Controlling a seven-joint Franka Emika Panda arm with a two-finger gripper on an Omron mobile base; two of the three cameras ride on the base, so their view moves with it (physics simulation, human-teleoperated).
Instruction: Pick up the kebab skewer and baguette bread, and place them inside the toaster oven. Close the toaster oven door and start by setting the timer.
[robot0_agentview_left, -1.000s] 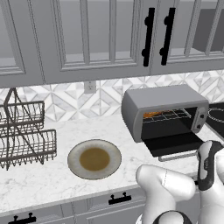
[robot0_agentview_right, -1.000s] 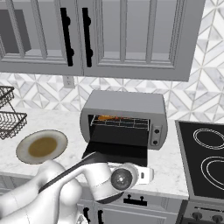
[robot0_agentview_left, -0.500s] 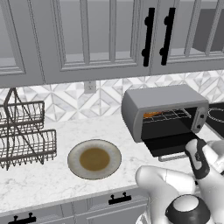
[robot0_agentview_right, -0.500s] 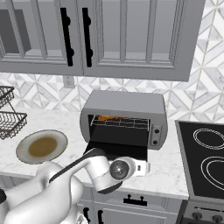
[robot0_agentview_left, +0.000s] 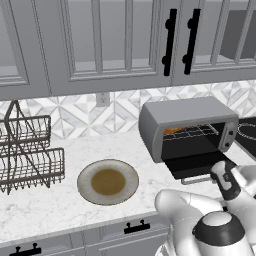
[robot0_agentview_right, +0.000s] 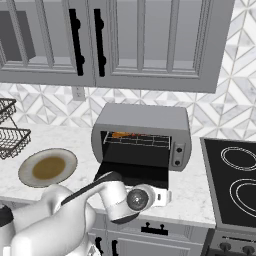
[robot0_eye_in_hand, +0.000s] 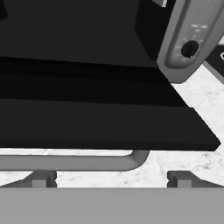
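Oven (robot0_agentview_left: 187, 117) at frame right w/ bread (robot0_agentview_left: 175, 131) on its rack, plate (robot0_agentview_left: 108, 181) bare; gripper (robot0_eye_in_hand: 109, 178), fingers apart, sits low by the dropped door's (robot0_eye_in_hand: 105, 120) handle (robot0_eye_in_hand: 78, 162): loading looks done, closing & timer left; skewer can't be made out.

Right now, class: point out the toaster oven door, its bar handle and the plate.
toaster oven door (robot0_eye_in_hand: 105, 124), hand view, on its dark glass panel.
bar handle (robot0_eye_in_hand: 74, 162), hand view, along the grey bar.
plate (robot0_agentview_left: 84, 176), left base view, on its left rim.
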